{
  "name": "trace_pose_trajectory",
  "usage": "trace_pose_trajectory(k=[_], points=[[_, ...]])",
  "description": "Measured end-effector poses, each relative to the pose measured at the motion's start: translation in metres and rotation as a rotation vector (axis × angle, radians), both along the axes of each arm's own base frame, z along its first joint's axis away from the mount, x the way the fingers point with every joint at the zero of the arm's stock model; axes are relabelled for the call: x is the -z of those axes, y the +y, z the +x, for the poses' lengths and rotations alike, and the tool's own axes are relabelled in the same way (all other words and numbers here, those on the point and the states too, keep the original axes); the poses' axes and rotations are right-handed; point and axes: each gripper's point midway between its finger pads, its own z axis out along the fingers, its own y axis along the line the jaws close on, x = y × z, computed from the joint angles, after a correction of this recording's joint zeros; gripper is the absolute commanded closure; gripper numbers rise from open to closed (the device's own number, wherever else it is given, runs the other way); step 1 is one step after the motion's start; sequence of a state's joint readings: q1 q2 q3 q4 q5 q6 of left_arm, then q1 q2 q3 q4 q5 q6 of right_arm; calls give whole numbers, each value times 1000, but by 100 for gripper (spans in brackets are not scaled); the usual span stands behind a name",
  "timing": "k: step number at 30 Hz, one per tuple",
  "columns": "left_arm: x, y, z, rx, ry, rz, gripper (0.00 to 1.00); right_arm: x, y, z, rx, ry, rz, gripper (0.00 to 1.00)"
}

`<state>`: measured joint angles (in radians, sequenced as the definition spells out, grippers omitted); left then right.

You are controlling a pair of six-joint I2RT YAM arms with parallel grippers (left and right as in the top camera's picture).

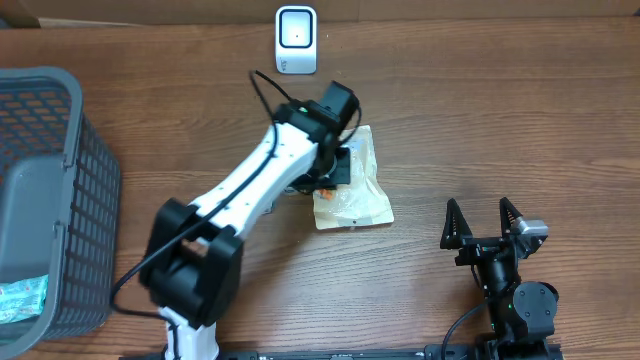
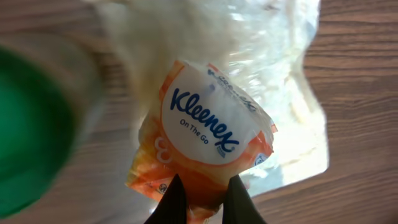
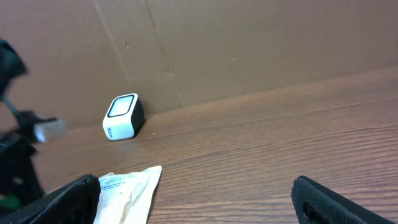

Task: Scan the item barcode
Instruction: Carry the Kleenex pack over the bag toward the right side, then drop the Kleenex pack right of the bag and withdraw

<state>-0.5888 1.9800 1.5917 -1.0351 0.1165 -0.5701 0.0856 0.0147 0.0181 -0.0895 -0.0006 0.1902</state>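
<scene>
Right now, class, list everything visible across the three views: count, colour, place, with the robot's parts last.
tissue pack: one, orange and white, mid-table, pinched at one end
plastic bag: one, clear, mid-table behind the pack
scanner: one, white, table's far edge
basket: one, grey, table's left side
packet: one, teal and white, inside the basket
table: one, brown wood
left gripper: one, black, shut on the tissue pack
right gripper: one, black, open, near right
</scene>
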Motion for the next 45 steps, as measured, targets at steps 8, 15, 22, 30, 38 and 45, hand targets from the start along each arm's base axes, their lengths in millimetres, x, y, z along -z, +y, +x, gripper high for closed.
trace_pose_trajectory(k=[8,15,22,30,38,45], points=[[-1,-61,13,60,-113,-147,96,0,0,0,0,0,0,0],[-12,-111,1,155,-209,-212,74,0,0,0,0,0,0,0],[-9,-117,-9,189,-251,-147,1,0,0,0,0,0,0,0],[-6,-87,-5,223,-231,-53,0,0,0,0,0,0,0,0],[-134,25,38,20,-351,-26,0,0,0,0,0,0,0,0],[-273,220,38,-457,-636,-6,0,0,0,0,0,1,0,0]])
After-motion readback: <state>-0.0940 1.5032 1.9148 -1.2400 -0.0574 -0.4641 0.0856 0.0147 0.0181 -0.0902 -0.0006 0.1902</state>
